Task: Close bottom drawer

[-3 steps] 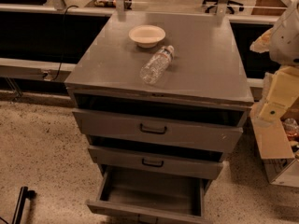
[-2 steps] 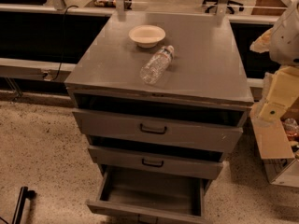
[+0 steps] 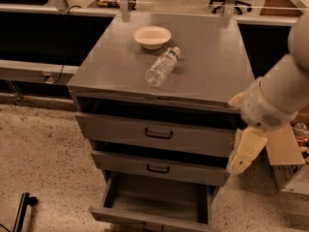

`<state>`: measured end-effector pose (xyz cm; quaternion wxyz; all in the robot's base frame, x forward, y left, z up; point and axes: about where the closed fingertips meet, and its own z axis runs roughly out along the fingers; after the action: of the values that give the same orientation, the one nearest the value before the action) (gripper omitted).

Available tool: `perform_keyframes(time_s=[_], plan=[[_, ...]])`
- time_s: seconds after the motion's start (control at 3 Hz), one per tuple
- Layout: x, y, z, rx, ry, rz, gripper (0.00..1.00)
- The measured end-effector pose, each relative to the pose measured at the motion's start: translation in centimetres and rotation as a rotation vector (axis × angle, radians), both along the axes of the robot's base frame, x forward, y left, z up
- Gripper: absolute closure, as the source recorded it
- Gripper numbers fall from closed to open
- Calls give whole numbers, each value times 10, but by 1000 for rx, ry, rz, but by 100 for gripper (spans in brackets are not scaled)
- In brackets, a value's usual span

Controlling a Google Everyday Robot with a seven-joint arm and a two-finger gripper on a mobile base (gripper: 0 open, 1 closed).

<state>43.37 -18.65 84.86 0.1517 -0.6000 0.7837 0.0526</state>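
Three drawers, bottom drawer point(image 3: 154, 202) open; one bowl point(image 3: 152, 36), one bottle point(image 3: 161, 67) on cabinet point(image 3: 207, 57); hand point(image 3: 240, 163) beside its right, grip unclear.

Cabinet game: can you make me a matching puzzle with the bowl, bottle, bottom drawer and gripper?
1 bowl; 2 bottle; 3 bottom drawer; 4 gripper
A pulled out; B lying on its side; C beside the right edge of the cabinet; D upright, behind the bottle
Pairs: 1-D, 2-B, 3-A, 4-C
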Motion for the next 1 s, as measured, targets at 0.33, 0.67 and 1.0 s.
perform_keyframes(time_s=[0.33, 0.67, 1.0], plan=[[-3, 6, -33, 5, 3, -6, 0], [-3, 6, -33, 4, 3, -6, 0], [2, 18, -68, 73, 4, -8, 0]])
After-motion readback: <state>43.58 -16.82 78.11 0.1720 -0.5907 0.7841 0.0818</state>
